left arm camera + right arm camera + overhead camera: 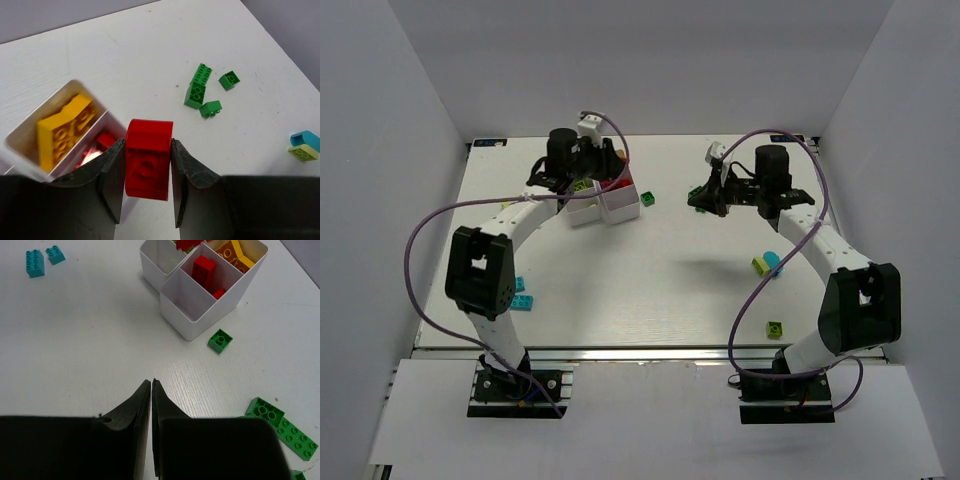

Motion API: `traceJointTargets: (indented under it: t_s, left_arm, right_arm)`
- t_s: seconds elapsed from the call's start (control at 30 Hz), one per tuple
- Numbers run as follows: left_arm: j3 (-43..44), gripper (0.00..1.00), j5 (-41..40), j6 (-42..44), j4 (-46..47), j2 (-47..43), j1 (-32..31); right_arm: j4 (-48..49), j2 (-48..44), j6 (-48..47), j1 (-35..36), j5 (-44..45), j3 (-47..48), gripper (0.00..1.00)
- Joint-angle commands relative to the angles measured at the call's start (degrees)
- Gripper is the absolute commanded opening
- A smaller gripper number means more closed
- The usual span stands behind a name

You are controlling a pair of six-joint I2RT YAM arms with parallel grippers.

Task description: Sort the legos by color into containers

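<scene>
My left gripper (148, 150) is shut on a red lego (148, 157) and holds it right next to the white trays (20, 146), whose compartments hold yellow legos (65, 127) and red legos (100, 142). In the top view this gripper (603, 176) hangs over the trays (620, 212) at the back left. My right gripper (151, 384) is shut and empty, high over the table. In the top view it (705, 198) sits by a cluster of dark green legos (280, 427). One dark green lego (220, 340) lies beside the trays (185, 315).
Two cyan legos (521, 294) lie at the left. A lime and a cyan lego (767, 263) lie at the right by the right arm, and a lime one (775, 328) lies near the front edge. White walls enclose the table.
</scene>
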Motion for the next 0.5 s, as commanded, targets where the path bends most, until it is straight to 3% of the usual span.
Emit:
traceJointTargets:
  t_s: [0.0, 0.27, 0.47]
  left_arm:
    - [4.41, 0.00, 0.64, 1.47, 5.96, 2.65, -2.65]
    - [8.11, 0.00, 3.01, 7.35, 12.11, 10.47, -3.71]
    - [11.19, 0.00, 4.24, 9.47, 11.68, 14.79, -3.71]
  right_arm:
    - [1.68, -2.71, -0.67, -0.47, -0.62, -0.95, 0.10]
    - [1.06, -3.33, -1.38, -1.26, -0.44, -1.83, 0.11]
    - [0.62, -2.71, -1.64, -1.43, -0.53, -1.48, 0.12]
